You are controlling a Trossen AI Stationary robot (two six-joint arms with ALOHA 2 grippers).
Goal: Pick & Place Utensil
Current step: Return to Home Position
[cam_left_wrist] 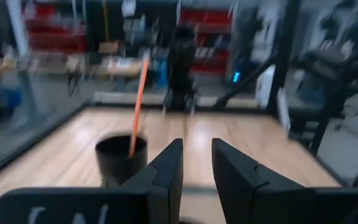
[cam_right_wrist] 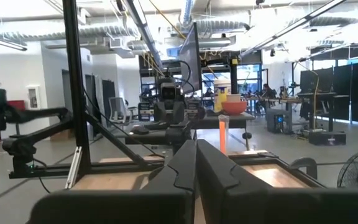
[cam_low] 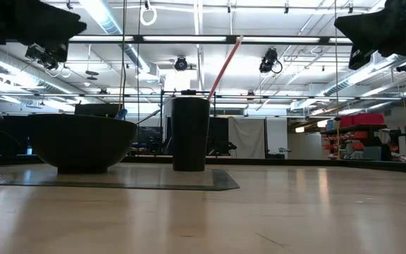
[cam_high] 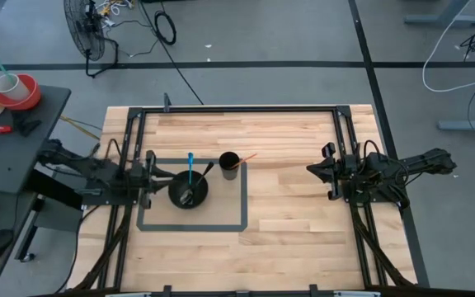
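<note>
Orange straw [cam_high: 246, 157] stands tilted in the black cup [cam_high: 230, 171] on the gray placemat [cam_high: 192, 226], at 2 o'clock from the black bowl [cam_high: 173, 196], while the left gripper [cam_left_wrist: 197, 146], at the bowl's 9 o'clock, is a little open and empty, and the right gripper [cam_right_wrist: 196, 146], well apart at the cup's 3 o'clock, is closed on nothing.

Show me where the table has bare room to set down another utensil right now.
Widest bare wood lies between the black cup and the right gripper. The wood strip below the gray placemat in the high view is free too. Crowded: around the black bowl, hemmed by cup and left gripper.
</note>
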